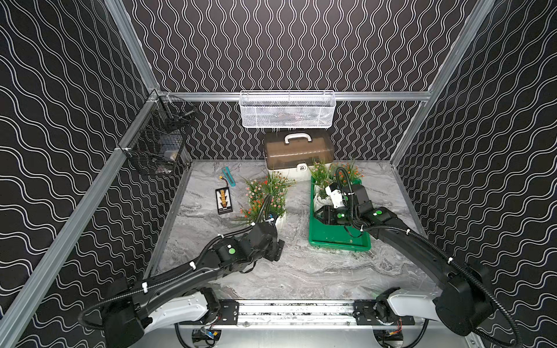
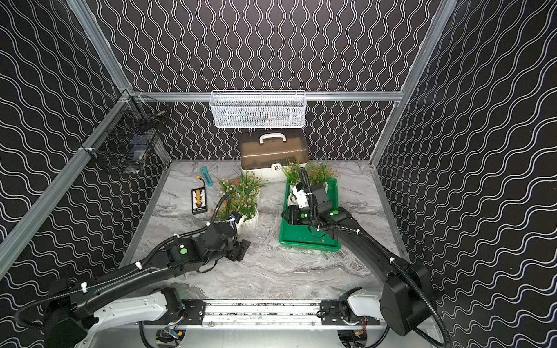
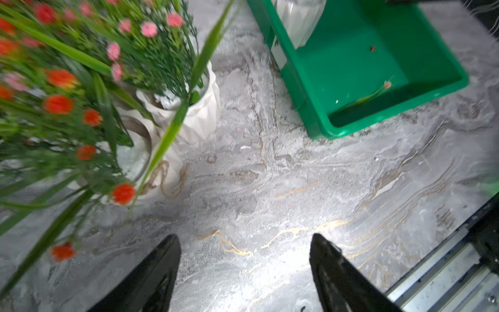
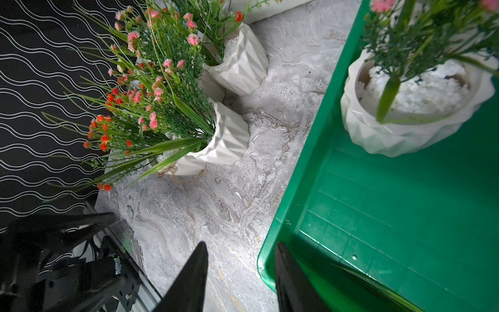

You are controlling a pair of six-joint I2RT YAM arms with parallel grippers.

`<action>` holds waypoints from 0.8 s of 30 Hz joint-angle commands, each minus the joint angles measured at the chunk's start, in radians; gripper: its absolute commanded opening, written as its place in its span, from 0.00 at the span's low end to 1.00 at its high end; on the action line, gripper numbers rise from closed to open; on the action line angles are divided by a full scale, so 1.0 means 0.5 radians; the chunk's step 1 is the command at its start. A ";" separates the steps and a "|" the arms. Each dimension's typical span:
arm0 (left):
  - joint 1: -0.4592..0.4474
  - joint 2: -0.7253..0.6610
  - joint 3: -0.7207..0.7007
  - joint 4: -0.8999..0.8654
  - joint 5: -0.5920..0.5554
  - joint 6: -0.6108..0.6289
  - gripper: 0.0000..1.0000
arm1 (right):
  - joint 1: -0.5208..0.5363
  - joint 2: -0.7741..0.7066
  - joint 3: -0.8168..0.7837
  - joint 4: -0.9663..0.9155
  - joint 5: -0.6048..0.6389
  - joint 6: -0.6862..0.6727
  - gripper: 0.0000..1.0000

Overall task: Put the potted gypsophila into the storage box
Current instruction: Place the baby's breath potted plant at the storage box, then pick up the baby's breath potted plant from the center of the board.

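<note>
Arms reach in from the near edge of a marbled table (image 1: 301, 271), one on each side of the flowers. The left gripper (image 3: 244, 237) hangs well above bare tabletop with its fingers (image 3: 162, 270) spread wide and nothing between them (plainly released, as the left wrist view shows). Just beyond it stands a cluster of potted gypsophila (image 1: 265, 199). Their white ribbed pots press against one another, and pink and orange blossoms lean out over them. The exact count in that clump is hard to make out.

Off to that gripper's right lies the storage box (image 1: 340, 245), a shallow bright-green tray. The right gripper (image 4: 240, 243) hangs over the box's long rim on the side facing the cluster. Both fingers are well above the rim, with neither inside the box. The jaws are parted and a gap shows beside the outer finger, so nothing is clamped. Beyond this gripper, at least two more of the plants (image 2: 319, 176) stand upright on the box floor at its far end. A loose leaf (image 3: 364, 97) lies on the bare green floor nearer the arms.

Farther back than both grippers, a white case with a brown lid (image 1: 298, 150) sits against the wall under a white mesh basket (image 1: 287, 110). A black card (image 1: 223, 201) and a teal tool (image 1: 229, 175) lie beyond the left gripper, past the cluster.
</note>
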 commanded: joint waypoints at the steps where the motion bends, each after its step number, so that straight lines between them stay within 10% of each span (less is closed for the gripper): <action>1: 0.000 0.170 0.076 0.044 0.014 -0.018 0.75 | 0.002 0.014 -0.003 0.075 -0.022 0.004 0.43; 17: 0.178 1.012 0.682 0.114 -0.093 0.340 0.72 | -0.049 0.005 -0.002 -0.048 0.134 0.120 0.41; 24: 0.286 1.170 0.818 0.090 0.023 0.470 0.67 | -0.378 -0.135 -0.111 0.027 -0.215 0.291 0.40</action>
